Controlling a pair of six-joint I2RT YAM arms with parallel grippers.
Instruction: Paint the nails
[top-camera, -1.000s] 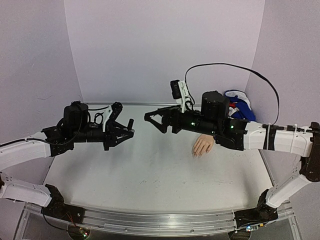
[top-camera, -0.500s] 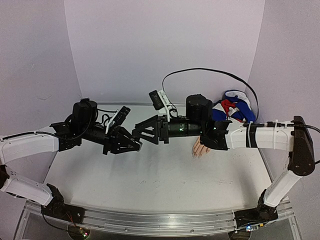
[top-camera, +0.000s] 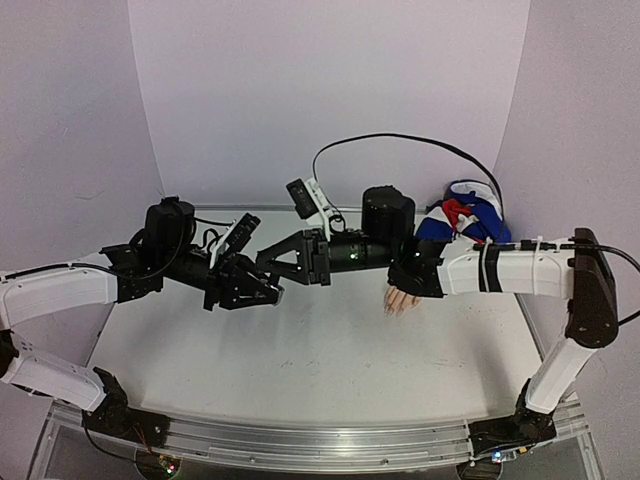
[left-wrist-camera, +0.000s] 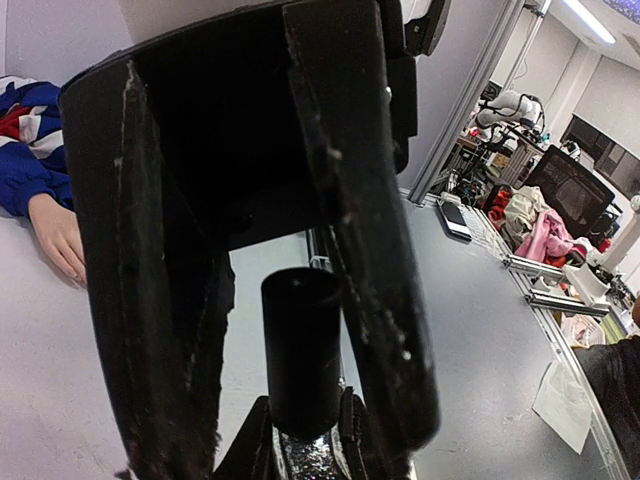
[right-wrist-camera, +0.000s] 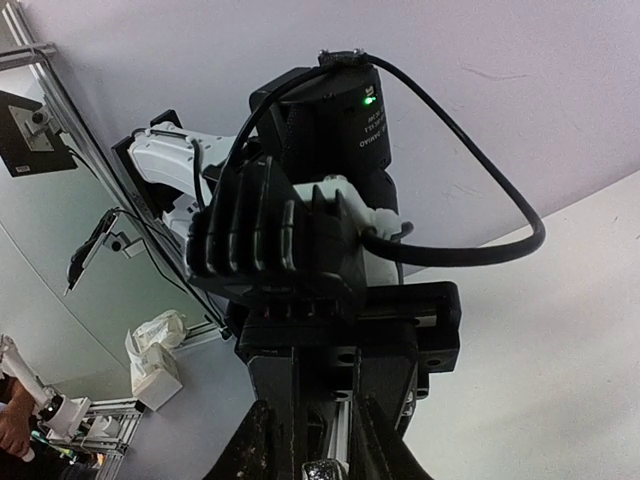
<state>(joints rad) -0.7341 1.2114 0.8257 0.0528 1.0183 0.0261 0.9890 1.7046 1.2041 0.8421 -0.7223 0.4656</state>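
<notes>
The mannequin hand (top-camera: 403, 298) lies palm down at the table's right, its blue, white and red sleeve (top-camera: 462, 214) behind it; its nails are too small to make out. It shows again in the left wrist view, the hand (left-wrist-camera: 55, 235) at the left edge. My left gripper (top-camera: 264, 293) is shut on a small glittery bottle (left-wrist-camera: 305, 458) with a black cap (left-wrist-camera: 300, 350). My right gripper (top-camera: 272, 266) meets it from the right, its fingers (left-wrist-camera: 375, 260) drawn in on either side of the cap. One finger lies against the cap; a thin strip of table shows beside the other.
Both arms hang above the white table (top-camera: 300, 370), meeting left of centre. The right arm's black cable (top-camera: 400, 137) loops above it. Lilac walls (top-camera: 330, 90) close in the back and sides. A metal rail (top-camera: 300, 440) runs along the near edge.
The right arm has swung left to meet the left gripper and its jaws have narrowed round the bottle cap. The left arm came in a little toward it, still holding the bottle.
</notes>
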